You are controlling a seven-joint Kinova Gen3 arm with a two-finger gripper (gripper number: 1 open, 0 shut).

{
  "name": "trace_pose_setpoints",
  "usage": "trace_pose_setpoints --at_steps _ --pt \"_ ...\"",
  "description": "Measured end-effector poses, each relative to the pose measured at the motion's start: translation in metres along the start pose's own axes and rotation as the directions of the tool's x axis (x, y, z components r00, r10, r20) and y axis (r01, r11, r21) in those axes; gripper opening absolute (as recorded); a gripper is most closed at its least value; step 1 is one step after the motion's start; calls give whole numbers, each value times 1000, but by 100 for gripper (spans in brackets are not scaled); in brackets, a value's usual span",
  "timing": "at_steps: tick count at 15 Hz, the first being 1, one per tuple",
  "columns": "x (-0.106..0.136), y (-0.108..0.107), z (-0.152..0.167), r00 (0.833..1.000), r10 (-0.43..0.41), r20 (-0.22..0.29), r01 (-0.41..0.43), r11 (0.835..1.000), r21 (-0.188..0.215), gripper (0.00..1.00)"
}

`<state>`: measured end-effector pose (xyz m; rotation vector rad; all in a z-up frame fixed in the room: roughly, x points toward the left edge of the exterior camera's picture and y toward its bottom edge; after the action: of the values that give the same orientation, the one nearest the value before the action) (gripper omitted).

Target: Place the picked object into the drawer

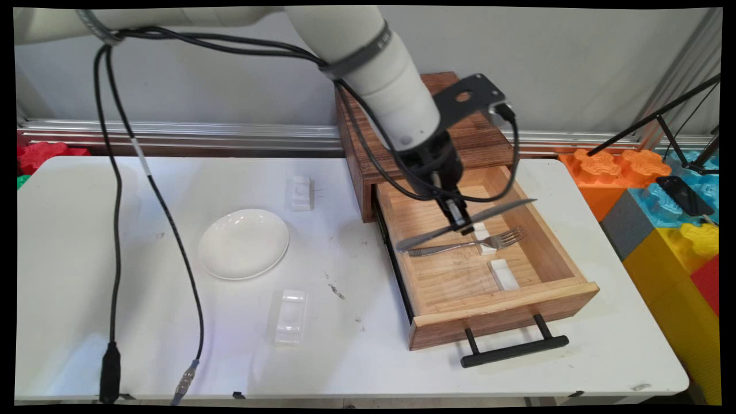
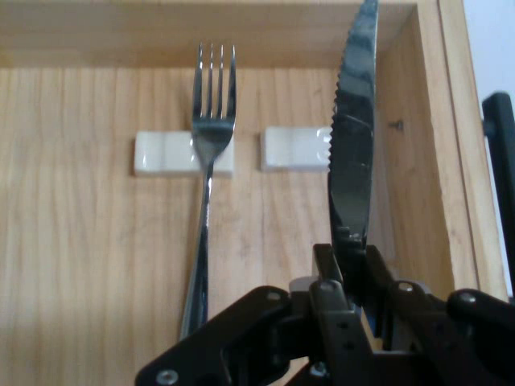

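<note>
My gripper (image 1: 458, 221) (image 2: 354, 273) is shut on a steel knife (image 1: 500, 210) (image 2: 352, 161), held above the open wooden drawer (image 1: 569, 287) (image 2: 64, 32). The knife hangs roughly level, its serrated blade pointing toward the drawer's right side. Below it a fork (image 1: 460, 246) (image 2: 208, 185) lies in the drawer with its neck on a white rest (image 1: 487, 248) (image 2: 161, 154). A second white rest (image 1: 504, 273) (image 2: 294, 149) lies empty beside it, closer to the drawer's front. In the hand view the knife's blade runs just right of that empty rest.
The drawer is pulled out of a wooden cabinet (image 1: 460, 132) and has a black bar handle (image 1: 514, 351). On the table lie a white plate (image 1: 243, 242) and two more white rests (image 1: 301, 193) (image 1: 290, 316). Black cables (image 1: 115, 230) hang at left. Coloured foam blocks (image 1: 667, 218) stand at right.
</note>
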<state>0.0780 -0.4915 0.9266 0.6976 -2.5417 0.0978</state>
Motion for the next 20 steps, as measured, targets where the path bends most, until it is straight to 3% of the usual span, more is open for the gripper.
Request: trace_pose_setpoints --at_steps 7,20 --pt "13 7 46 999 -9 -32 8 1000 -9 0" --pt "-2 4 115 999 -1 -39 1 1000 -8 0"
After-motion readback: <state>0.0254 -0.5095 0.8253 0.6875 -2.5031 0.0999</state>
